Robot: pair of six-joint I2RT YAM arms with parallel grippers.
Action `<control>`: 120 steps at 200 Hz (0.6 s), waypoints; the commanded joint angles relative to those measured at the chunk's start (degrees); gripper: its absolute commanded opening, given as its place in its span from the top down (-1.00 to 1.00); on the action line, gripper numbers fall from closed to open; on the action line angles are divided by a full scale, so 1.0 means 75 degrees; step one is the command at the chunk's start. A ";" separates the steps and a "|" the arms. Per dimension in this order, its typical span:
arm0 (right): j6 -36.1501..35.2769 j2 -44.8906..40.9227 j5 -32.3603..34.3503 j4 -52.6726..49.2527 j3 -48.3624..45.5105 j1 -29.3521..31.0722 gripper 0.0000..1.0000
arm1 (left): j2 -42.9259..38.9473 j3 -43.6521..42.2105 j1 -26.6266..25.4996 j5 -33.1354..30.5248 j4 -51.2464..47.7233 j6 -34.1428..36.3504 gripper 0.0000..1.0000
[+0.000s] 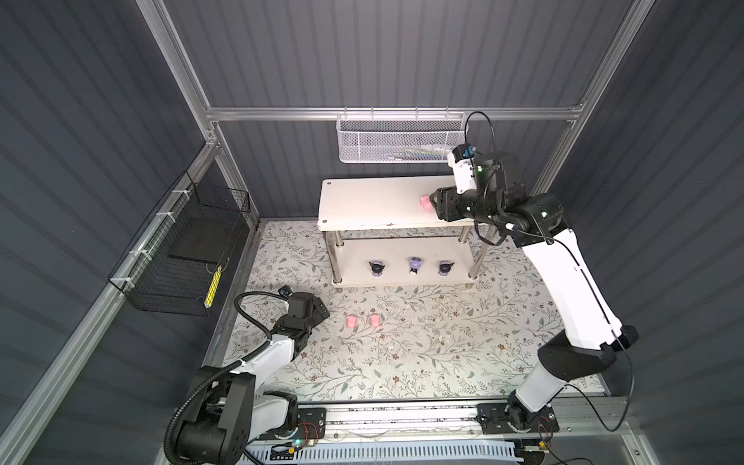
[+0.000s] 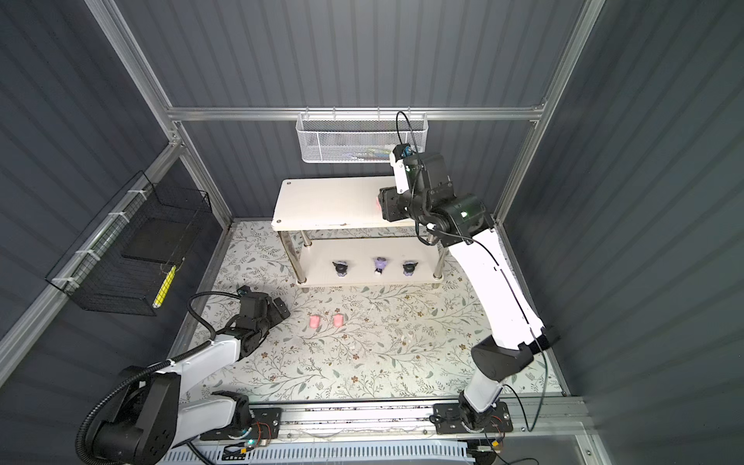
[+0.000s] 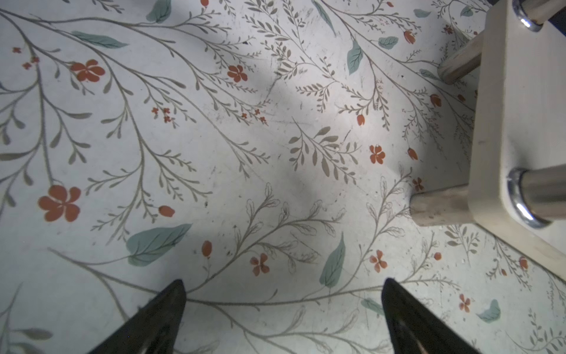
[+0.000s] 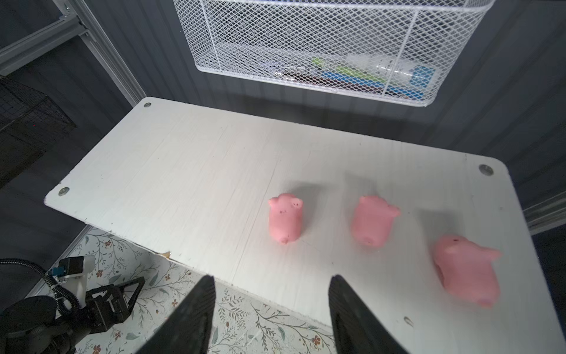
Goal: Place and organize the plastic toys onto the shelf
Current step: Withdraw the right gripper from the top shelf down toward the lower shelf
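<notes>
The white two-tier shelf (image 1: 374, 201) stands at the back of the floral mat. Three pink pig toys (image 4: 285, 217) (image 4: 373, 220) (image 4: 465, 269) lie on its top tier; in a top view only one (image 1: 425, 202) shows beside my right arm. Three black-and-lavender toys (image 1: 377, 267) (image 1: 414, 265) (image 1: 445, 267) stand on the lower tier. Two more pink pigs (image 1: 351, 321) (image 1: 375, 320) lie on the mat. My right gripper (image 4: 272, 279) hovers open and empty at the top tier's front right edge. My left gripper (image 3: 284, 282) is open over bare mat, left of the floor pigs.
A white mesh basket (image 1: 398, 141) with items hangs on the back rail above the shelf. A black wire basket (image 1: 189, 257) hangs on the left wall. The shelf's lower corner and metal legs (image 3: 505, 122) are close to my left gripper.
</notes>
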 commanded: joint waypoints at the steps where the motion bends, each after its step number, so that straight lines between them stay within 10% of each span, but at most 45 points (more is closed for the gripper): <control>1: -0.0136 -0.0787 -0.0350 0.0886 -0.0954 0.0086 -0.24 | 0.0024 -0.0117 -0.0011 -0.0017 -0.0030 0.0063 -0.99; 120: -0.0459 -0.4551 -0.0284 0.2936 -0.7076 0.2301 -0.23 | -0.0079 -0.0059 -0.0011 0.0072 -0.0187 0.0100 -1.00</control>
